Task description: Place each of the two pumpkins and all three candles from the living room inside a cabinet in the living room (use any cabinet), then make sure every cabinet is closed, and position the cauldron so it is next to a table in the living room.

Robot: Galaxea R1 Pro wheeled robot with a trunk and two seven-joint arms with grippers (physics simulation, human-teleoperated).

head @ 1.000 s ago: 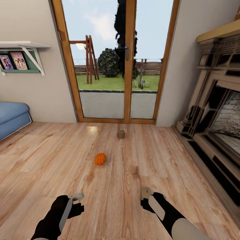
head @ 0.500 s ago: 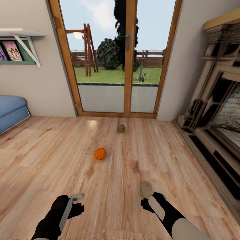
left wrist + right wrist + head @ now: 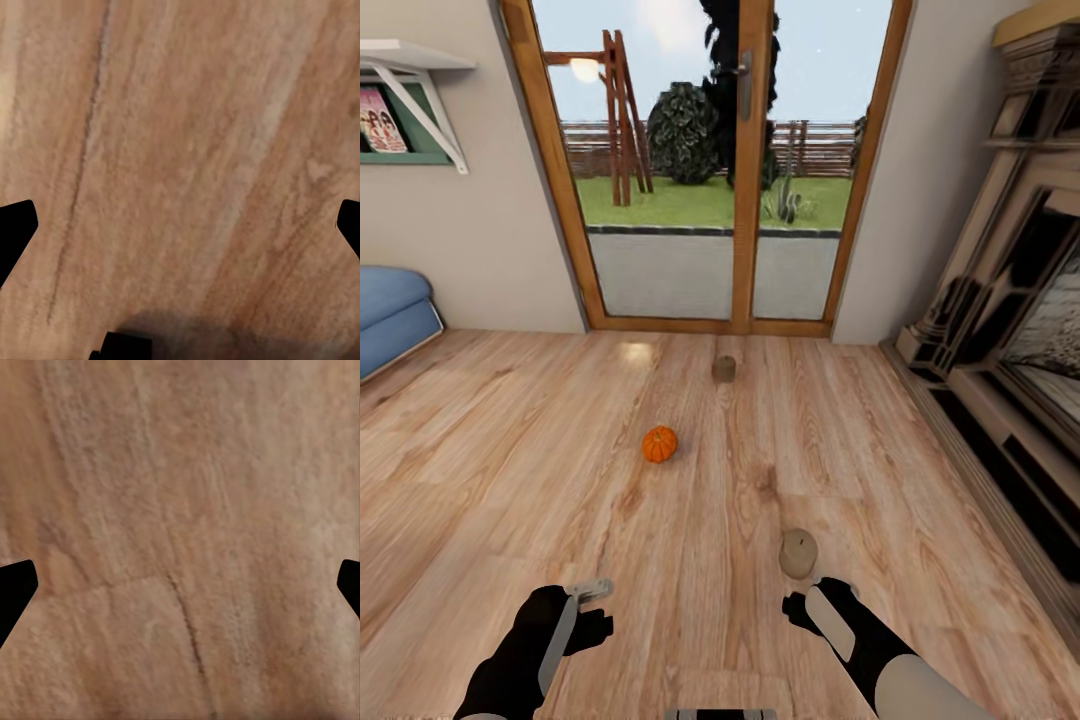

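One orange pumpkin (image 3: 659,444) lies on the wooden floor ahead of me. A tan candle (image 3: 724,368) stands farther off, near the glass door. A second candle (image 3: 798,553) stands close by, just beyond my right gripper (image 3: 800,603) and apart from it. My left gripper (image 3: 586,608) hangs low at the left, well short of the pumpkin. In both wrist views the dark fingertips (image 3: 15,232) (image 3: 15,589) sit wide apart over bare floorboards, so both grippers are open and hold nothing. The cabinet, the table and the cauldron are out of view.
A wood-framed glass door (image 3: 745,170) closes the far wall. A dark fireplace surround (image 3: 1010,340) runs along the right. A blue sofa (image 3: 390,310) juts in at the left, under a wall shelf (image 3: 410,60).
The whole view has shifted: the camera has tipped downward, so the door and the fireplace sit higher in it. The near candle now shows clear of my right gripper. Both arms hold their pose.
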